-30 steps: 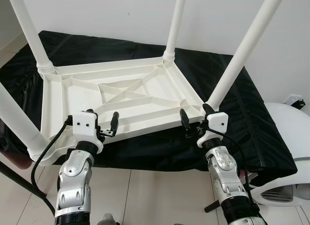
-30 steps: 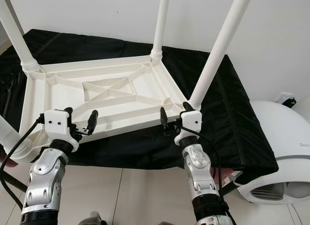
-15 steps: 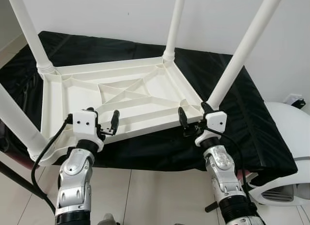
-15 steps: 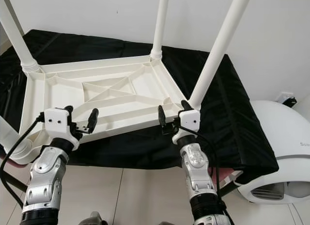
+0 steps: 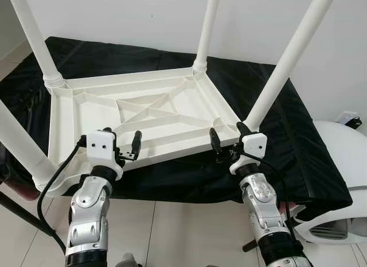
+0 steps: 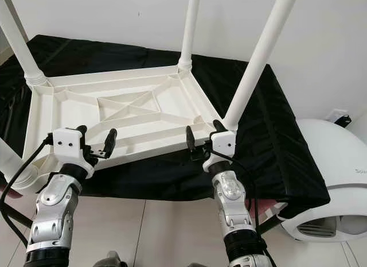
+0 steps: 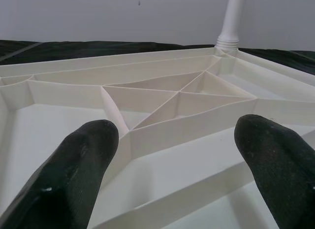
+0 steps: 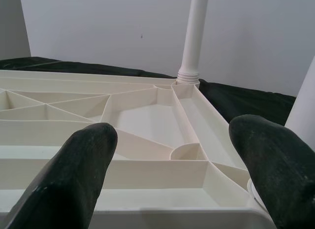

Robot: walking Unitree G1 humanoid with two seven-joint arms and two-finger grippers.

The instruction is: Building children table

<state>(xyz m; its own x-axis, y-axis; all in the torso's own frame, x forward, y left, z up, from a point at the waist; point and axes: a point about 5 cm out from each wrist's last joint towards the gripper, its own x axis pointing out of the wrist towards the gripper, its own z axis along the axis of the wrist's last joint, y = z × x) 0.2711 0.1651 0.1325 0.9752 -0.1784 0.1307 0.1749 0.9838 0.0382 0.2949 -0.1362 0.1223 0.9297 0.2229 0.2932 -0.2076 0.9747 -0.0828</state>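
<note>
Right gripper (image 5: 226,143) nearer table (image 5: 143,112) edge

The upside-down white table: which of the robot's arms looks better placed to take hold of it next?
Probably the right. Its open pincer sits at the table rim beside the near corner leg, a firm spot. The left pincer, also open, hovers at mid-edge, away from any leg.

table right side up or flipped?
Flipped. The white table lies top-down on the black cloth, ribbed underside showing, legs pointing up. Both hands sit open at its near edge.
</note>
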